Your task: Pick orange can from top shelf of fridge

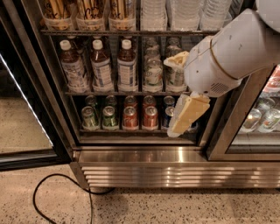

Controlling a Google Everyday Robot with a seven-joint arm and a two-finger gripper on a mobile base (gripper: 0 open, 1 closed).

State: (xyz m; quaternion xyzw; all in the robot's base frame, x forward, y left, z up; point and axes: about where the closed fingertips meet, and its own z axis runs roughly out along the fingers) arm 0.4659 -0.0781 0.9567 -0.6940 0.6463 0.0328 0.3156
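Note:
Three orange cans (89, 9) with black lettering stand at the top left of the fridge (57, 109), cut off by the frame's upper edge. They sit in clear ribbed trays on the top shelf (131, 32), a dark wire rack. My gripper (172, 97) hangs from the white arm at the right, in front of the middle and lower shelves, well below and to the right of the orange cans. Its two cream fingers (186, 114) are spread apart, with nothing between them.
Clear stacked cups (153, 13) fill the right of the top shelf. Brown drink bottles (100, 65) and silver-green cans (154, 70) stand on the middle rack, short green and red cans (130, 117) below. Open glass door (26, 109) at left, louvred steel base (175, 170), black cable (57, 192) on the floor.

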